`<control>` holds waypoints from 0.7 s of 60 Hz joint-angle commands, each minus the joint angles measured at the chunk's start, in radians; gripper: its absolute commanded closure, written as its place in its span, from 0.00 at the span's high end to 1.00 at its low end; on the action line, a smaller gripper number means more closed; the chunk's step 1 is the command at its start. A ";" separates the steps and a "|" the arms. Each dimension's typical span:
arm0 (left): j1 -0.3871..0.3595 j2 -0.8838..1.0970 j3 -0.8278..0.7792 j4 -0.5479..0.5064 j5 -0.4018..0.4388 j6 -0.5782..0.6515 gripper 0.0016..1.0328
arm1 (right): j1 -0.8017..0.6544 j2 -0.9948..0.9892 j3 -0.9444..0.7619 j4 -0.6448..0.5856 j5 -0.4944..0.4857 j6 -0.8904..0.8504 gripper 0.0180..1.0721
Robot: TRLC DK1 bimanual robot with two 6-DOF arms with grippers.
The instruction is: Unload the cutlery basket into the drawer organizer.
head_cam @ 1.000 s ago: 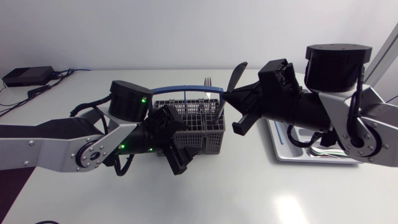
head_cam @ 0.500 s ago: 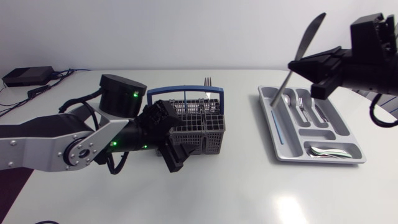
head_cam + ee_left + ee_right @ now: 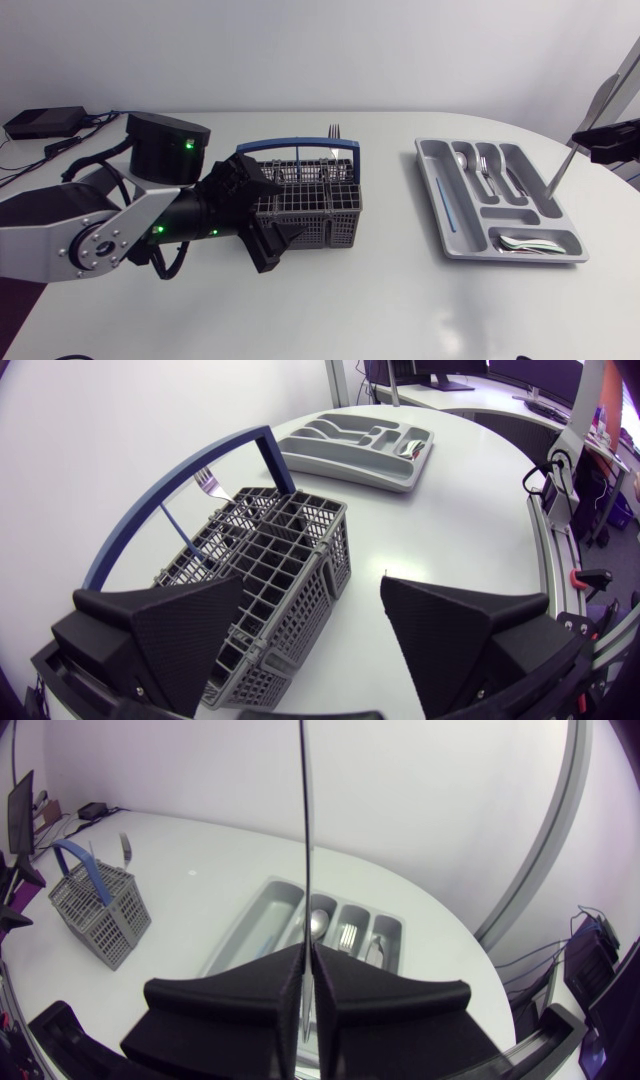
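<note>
You had the left gripper [image 3: 265,212] right at the basket [image 3: 310,195], at its corner nearest that arm, fingers spread wide with nothing in them, and a fork [image 3: 333,130] stood tines-up at the basket's far side. Well off to the basket's right lay the organizer [image 3: 515,259], spoons and forks already in its compartments. Further still from the basket, your right gripper [image 3: 307,960] had its fingers pressed tight on a knife [image 3: 560,173], held up in the air with its lower end over the organizer's outer edge!
</note>
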 commanded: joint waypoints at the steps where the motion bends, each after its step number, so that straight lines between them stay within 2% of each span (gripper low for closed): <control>1: 0.009 -0.016 -0.029 -0.008 0.003 0.018 0.92 | -0.023 0.075 0.052 -0.010 0.019 -0.036 0.06; 25: -0.008 -0.059 -0.026 -0.066 -0.023 0.018 0.92 | -0.031 0.316 0.205 -0.015 0.126 -0.030 0.06; 42: -0.027 -0.085 -0.019 -0.103 -0.052 0.013 0.92 | -0.029 0.415 0.277 -0.047 0.177 -0.014 0.06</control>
